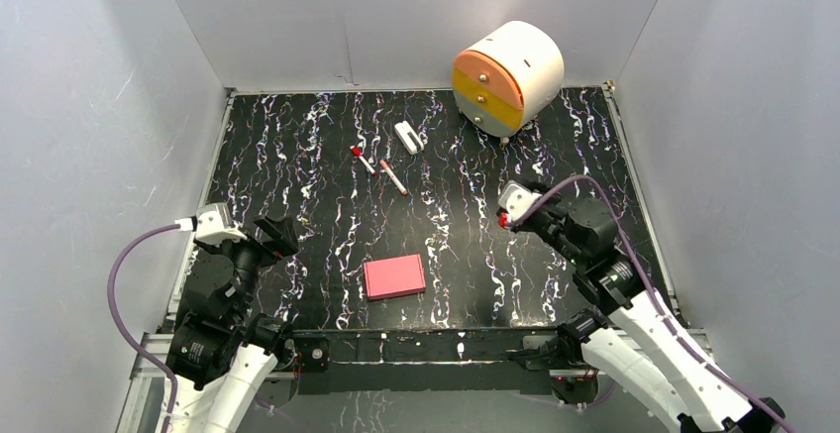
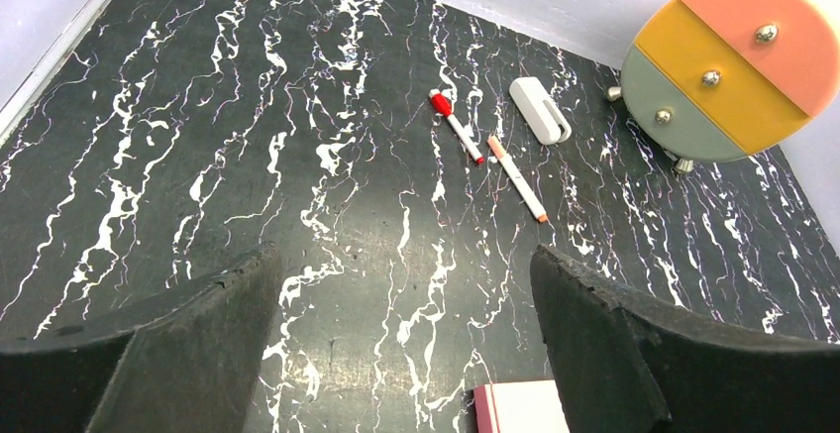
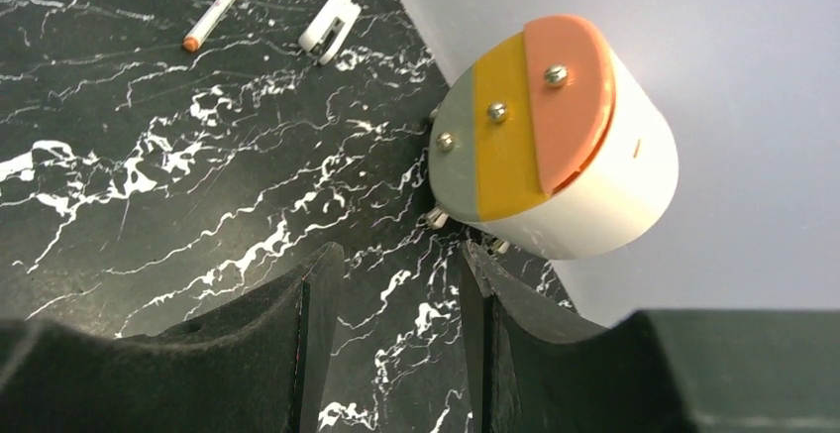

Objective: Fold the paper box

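Flat pink-red card paper box [image 1: 394, 276]: it lies on the black white-veined desk [image 1: 297, 156], close to the near edge and about midway between your two arms. No loose flaps show from above, so it reads as a closed flat rectangle.

Long axis: runs left to right, with the right end turned slightly toward the far side.

Left claw [image 2: 404, 253]: spread wide, nothing in it. From this claw the box sits to the right and a little nearer. In the left wrist view only the box's far edge shows, at the bottom of the frame just inside the right-hand finger. The claw aims past the box toward the far side, not down onto it.

Right claw [image 3: 401, 255]: about half spread, bare desk between the fingers, gripping nothing. It faces the round white drawer unit with orange and yellow fronts [image 3: 555, 146] at the far right. The box lies behind it, to the left and nearer, out of that wrist's view.

Judgement: the two claws look about equally far from the box. Only the left one has it in sight, so pull that claw back toward the near edge and shift it right. You can then close across the short side.
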Robot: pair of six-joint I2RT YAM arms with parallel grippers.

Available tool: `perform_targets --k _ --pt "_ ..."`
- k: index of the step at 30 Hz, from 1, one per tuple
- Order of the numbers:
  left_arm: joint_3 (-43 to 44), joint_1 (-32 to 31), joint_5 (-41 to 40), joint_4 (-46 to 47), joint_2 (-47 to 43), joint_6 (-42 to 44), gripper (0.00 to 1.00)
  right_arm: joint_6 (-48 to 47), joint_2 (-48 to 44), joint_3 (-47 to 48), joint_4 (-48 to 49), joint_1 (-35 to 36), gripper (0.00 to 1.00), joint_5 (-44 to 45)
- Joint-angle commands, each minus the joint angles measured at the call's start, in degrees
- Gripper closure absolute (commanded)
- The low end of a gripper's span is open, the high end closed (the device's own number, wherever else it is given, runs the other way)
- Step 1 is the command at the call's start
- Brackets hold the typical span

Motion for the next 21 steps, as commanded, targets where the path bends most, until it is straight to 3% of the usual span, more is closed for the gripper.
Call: perform_targets --k 1,2,3,4,21 --pt "-0.19 -0.01 0.62 1.96 1.20 1.30 0.08 0.35 2.85 1.50 2.09 -0.23 0.46 -0.32" --pt "-0.19 -0.02 0.74 2.01 1.37 1.23 0.08 22.02 3.38 1.54 4.12 -0.19 0.23 1.02" --pt "-0.26 -0.03 0.88 2.06 1.72 1.37 0.08 52.86 3.77 1.58 -9.94 -0.19 0.03 38.62" --pt "-0.30 -0.07 1.05 2.12 1.79 1.38 0.07 56.68 4.20 1.59 -11.75 -0.19 0.00 43.36" --pt "0.44 -0.01 3.33 2.19 1.63 1.46 0.07 56.80 0.05 2.54 -13.53 -0.25 0.00 39.00"
